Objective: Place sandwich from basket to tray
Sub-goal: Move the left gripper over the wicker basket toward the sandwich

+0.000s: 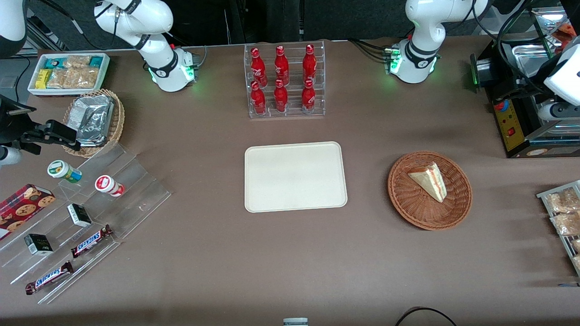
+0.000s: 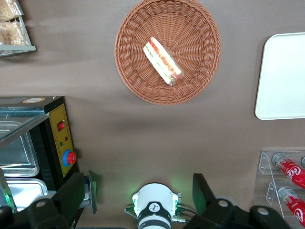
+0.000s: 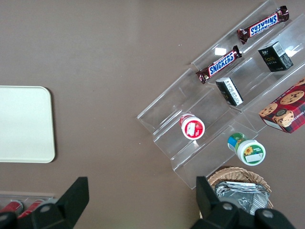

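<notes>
The sandwich [image 1: 430, 181] [image 2: 162, 59], a pale bread wedge with red and green filling on its cut edge, lies in the round reddish-brown basket [image 1: 408, 206] [image 2: 138, 81]. The cream tray [image 1: 294, 176] [image 2: 281, 76] lies bare on the brown table, beside the basket toward the parked arm's end. My left gripper [image 2: 138, 183] hangs open, high above the table near the working arm's base, farther from the front camera than the basket, with nothing between its black fingers [image 2: 71, 195]. It touches neither basket nor sandwich.
A clear rack of red bottles [image 1: 284, 81] stands farther back than the tray. A black machine with a yellow button panel [image 1: 512, 122] and a wire rack of snack bags [image 1: 562, 213] sit at the working arm's end. Acrylic steps with snacks [image 1: 90, 217] lie toward the parked arm's end.
</notes>
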You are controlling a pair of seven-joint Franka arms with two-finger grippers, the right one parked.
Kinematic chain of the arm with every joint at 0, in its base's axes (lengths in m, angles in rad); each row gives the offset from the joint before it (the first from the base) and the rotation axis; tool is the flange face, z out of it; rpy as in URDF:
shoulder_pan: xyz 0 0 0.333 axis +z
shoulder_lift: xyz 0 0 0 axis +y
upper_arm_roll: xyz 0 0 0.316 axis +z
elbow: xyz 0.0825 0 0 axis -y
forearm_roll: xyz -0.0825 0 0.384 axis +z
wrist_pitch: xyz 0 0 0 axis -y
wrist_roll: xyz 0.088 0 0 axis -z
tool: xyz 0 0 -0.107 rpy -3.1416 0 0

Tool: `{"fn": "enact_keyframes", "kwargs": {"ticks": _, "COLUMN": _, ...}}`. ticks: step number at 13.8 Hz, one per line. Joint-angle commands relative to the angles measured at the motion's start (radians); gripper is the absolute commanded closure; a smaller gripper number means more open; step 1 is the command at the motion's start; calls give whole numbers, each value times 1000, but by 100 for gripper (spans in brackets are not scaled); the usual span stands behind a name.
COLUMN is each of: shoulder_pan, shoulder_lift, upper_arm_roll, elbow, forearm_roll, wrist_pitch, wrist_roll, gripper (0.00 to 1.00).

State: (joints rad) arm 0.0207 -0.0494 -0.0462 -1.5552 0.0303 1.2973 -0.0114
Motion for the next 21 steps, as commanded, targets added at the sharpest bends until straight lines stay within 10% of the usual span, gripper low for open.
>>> {"fn": "enact_keyframes", "kwargs": {"ticks": 1, "shoulder_pan": 10, "shoulder_lift": 10, "upper_arm_roll": -14, "elbow": 23, "forearm_roll": -3, "wrist_pitch": -12, "wrist_roll": -7, "gripper": 0}}
{"fn": "enact_keyframes", "kwargs": {"ticks": 8, "shoulder_pan": 19, "shoulder_lift": 95, "upper_arm_roll": -8, "elbow": -87, "forearm_roll": 26, "wrist_pitch": 182, "wrist_roll": -42, "gripper": 0}}
{"fn": "enact_keyframes", "kwargs": {"ticks": 21, "shoulder_pan": 7, "shoulder_lift": 66, "upper_arm_roll": -58, "elbow": -726, "forearm_roll": 16, "wrist_pitch": 970, "wrist_roll": -716, "gripper": 0}}
